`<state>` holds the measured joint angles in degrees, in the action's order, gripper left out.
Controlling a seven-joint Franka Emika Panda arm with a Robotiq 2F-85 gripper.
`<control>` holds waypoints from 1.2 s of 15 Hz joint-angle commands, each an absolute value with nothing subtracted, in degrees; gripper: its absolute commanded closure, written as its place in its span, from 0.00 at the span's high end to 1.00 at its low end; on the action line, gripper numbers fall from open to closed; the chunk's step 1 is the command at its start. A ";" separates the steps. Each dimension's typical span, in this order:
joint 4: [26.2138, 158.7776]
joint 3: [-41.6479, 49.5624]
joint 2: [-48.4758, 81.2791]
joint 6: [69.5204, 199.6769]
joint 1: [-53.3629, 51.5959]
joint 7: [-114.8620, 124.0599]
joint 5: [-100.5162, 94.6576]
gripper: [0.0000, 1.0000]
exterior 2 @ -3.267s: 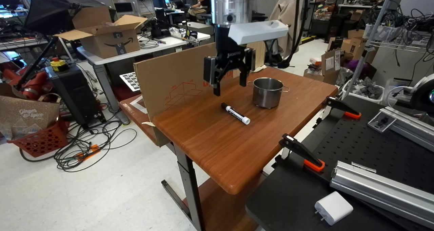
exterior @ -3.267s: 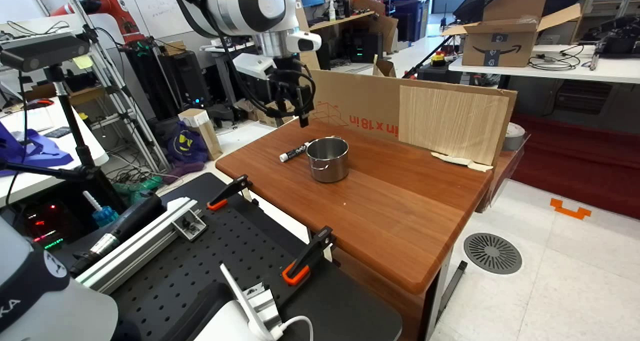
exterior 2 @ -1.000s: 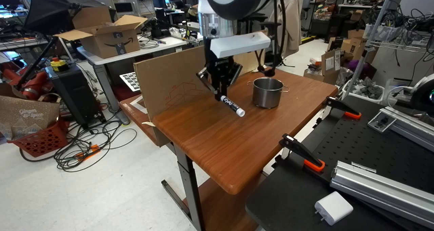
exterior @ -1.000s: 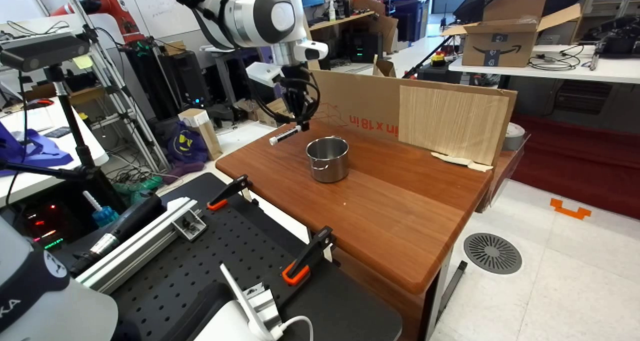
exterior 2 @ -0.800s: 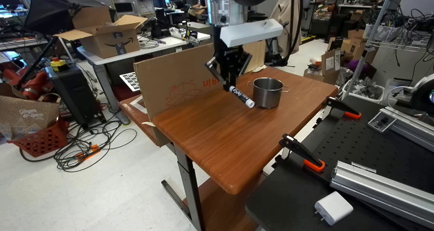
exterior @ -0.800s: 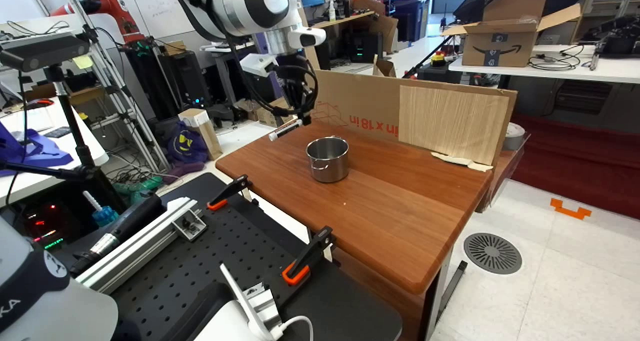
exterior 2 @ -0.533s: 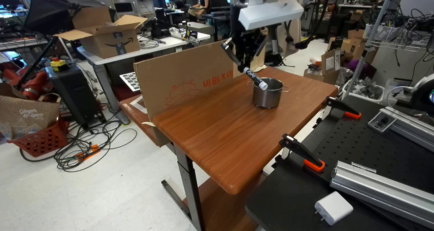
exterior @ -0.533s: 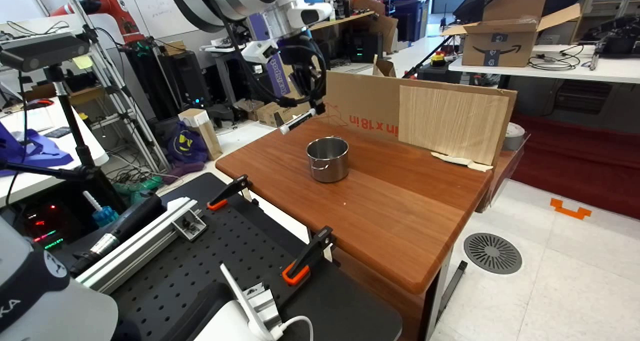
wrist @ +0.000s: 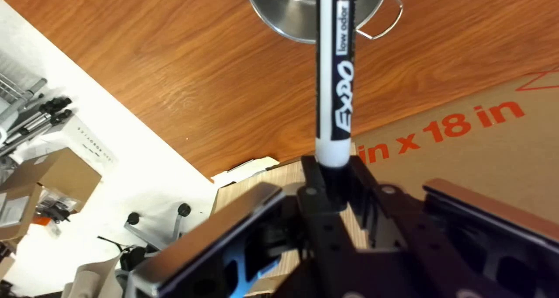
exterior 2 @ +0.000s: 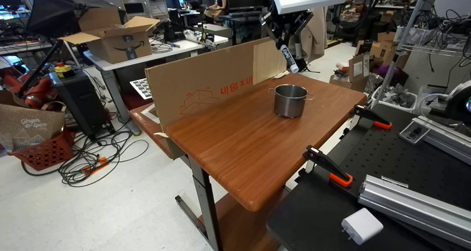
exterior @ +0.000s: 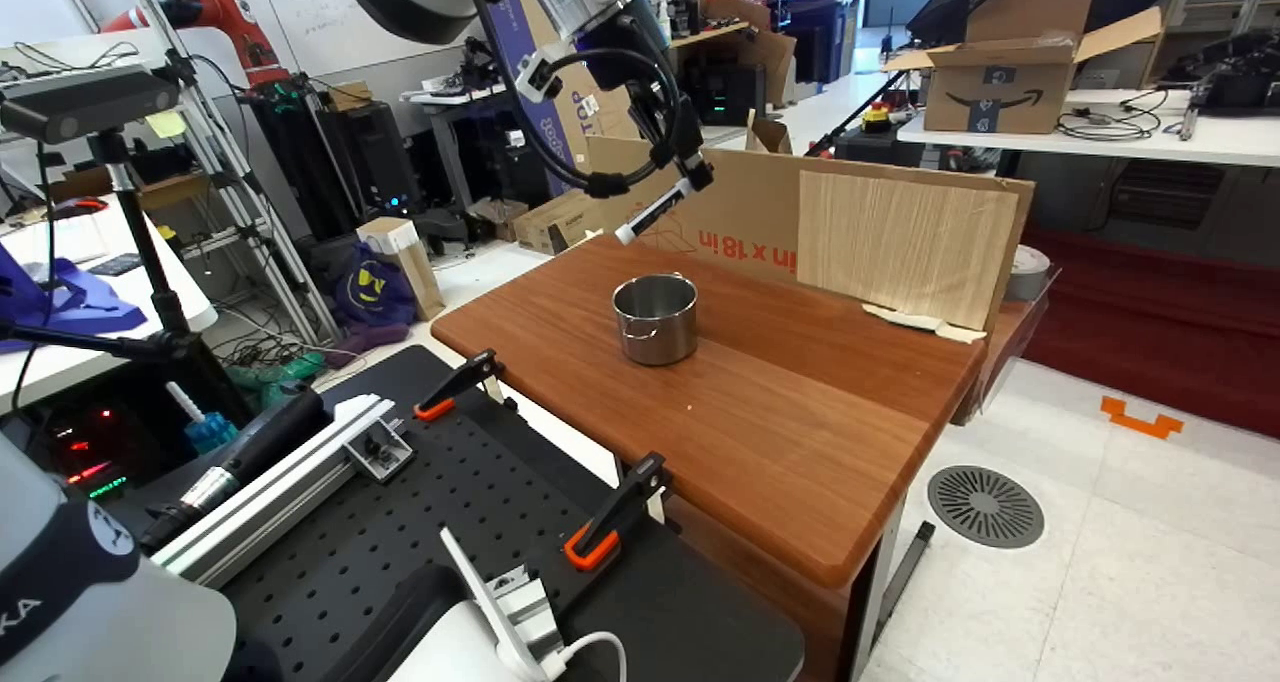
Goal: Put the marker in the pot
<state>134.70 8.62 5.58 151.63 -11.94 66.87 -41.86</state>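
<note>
The marker [exterior: 655,210], black-labelled with a white end, is held in the air, slanting with its white end lower. My gripper [exterior 2: 282,44] is shut on its black end, which is mostly hidden between the fingers [wrist: 311,171] in the wrist view. The silver pot [exterior: 660,337] stands upright on the table in both exterior views, its inside dark. In an exterior view the marker [exterior 2: 289,59] hangs higher than the pot [exterior 2: 289,103], with a gap above its rim. From the wrist, the marker [wrist: 334,71] overlaps the pot [wrist: 279,14], which the frame's top edge cuts off.
A cardboard panel [exterior: 740,202] with red print stands along the table's [exterior: 760,422] edge, close to my gripper. Clamps [exterior 2: 327,164] grip the edge of the black perforated board [exterior: 450,542], across a gap from the table. The pot's wire handle [wrist: 386,27] sticks out sideways.
Earlier the marker lay on the table beside the pot under open jaws. Over the last second my shut gripper has lifted it higher, carried it towards the pot and tilted it more steeply.
</note>
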 commanded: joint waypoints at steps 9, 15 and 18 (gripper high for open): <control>134.64 10.18 11.82 154.16 -12.75 97.50 -61.39 0.05; 133.80 9.74 15.74 153.81 -12.60 105.41 -66.82 0.05; 133.31 9.62 17.42 153.67 -12.78 107.03 -67.78 0.05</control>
<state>134.57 9.13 15.75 153.17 -12.19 104.05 -65.24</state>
